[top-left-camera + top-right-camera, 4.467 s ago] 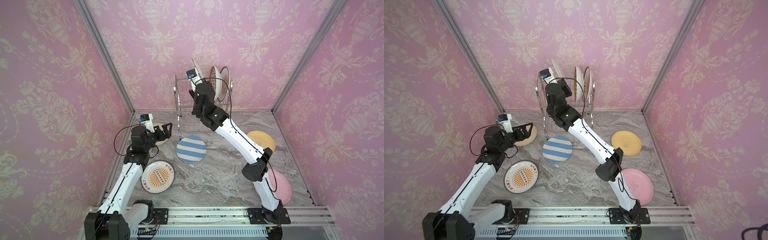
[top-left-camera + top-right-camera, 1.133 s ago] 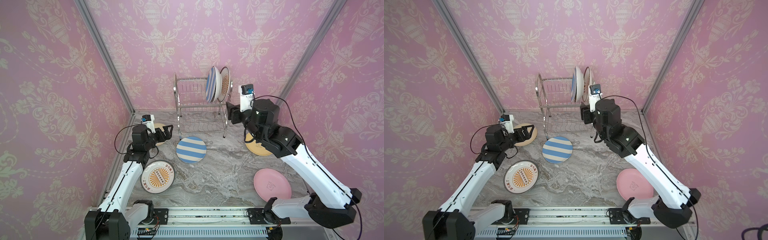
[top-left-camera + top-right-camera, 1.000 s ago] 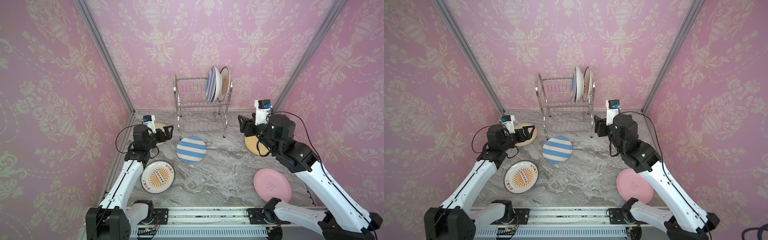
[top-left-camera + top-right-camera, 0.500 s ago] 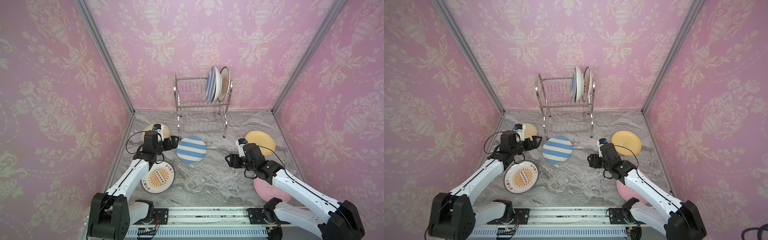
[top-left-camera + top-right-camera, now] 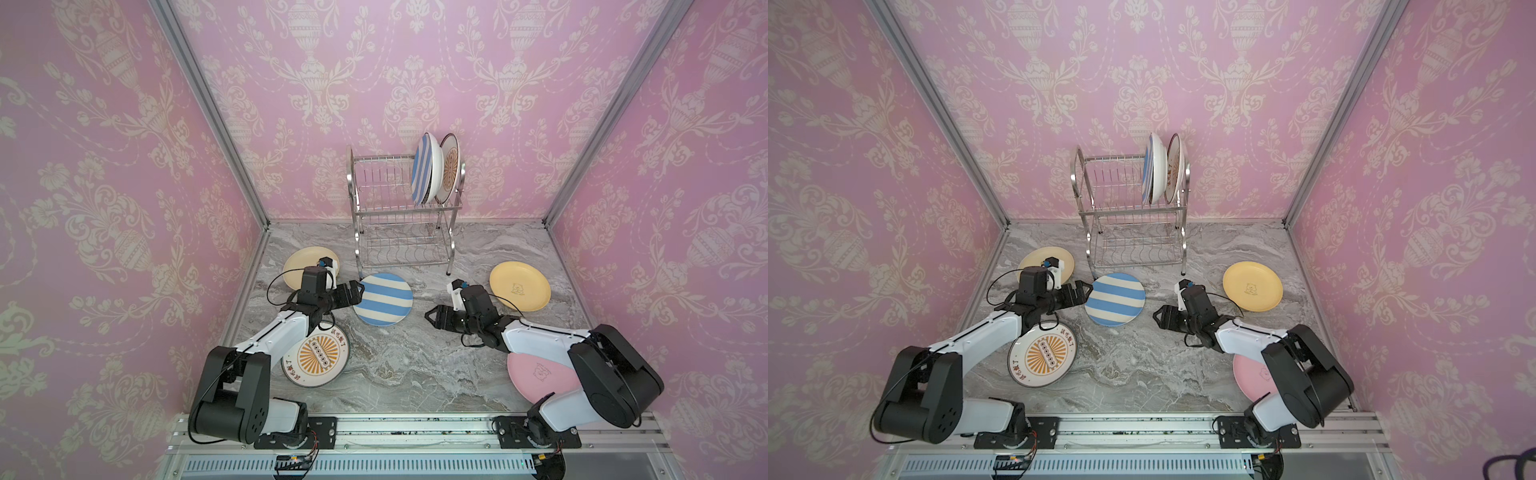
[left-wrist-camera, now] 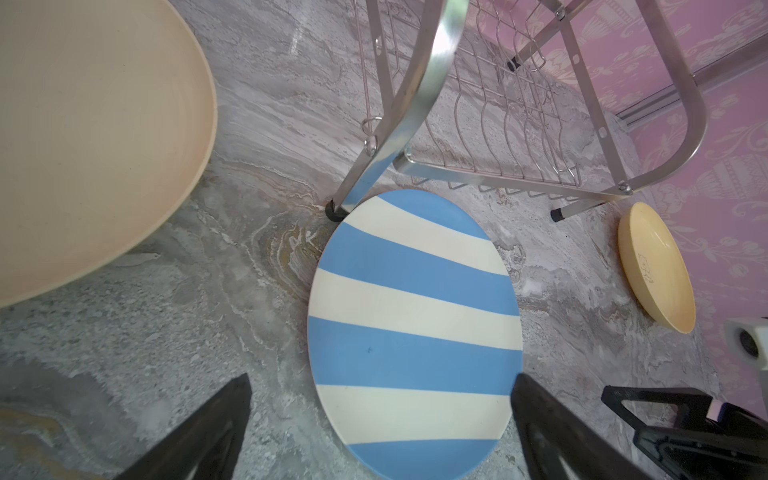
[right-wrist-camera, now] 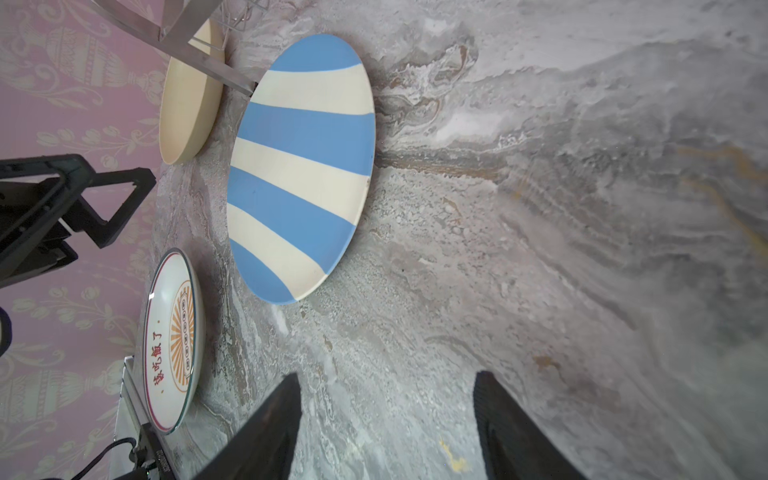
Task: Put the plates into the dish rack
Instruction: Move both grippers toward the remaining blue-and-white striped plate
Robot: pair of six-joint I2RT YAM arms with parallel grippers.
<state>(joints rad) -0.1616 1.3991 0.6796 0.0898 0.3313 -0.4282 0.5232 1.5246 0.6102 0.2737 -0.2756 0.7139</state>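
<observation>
A blue-white striped plate [image 5: 384,304] [image 6: 411,324] [image 7: 299,166] lies flat in front of the dish rack [image 5: 401,216]. My left gripper [image 5: 357,291] [image 6: 380,386] is open, above the plate's left rim. My right gripper [image 5: 432,320] [image 7: 386,382] is open and empty over bare table, a short way right of the plate. On the rack's top shelf stand a striped plate [image 5: 422,170] and a sunburst plate [image 5: 451,166].
Flat on the marble table [image 5: 399,365] lie a cream plate [image 5: 303,266] at back left, a sunburst plate [image 5: 318,355] under my left arm, a yellow plate [image 5: 519,286] at right and a pink plate [image 5: 540,376] partly under my right arm. Pink walls enclose three sides.
The right arm has dropped from beside the rack to table height and come toward the front of the table. The left gripper has come down and moved right to the plate's rim.
</observation>
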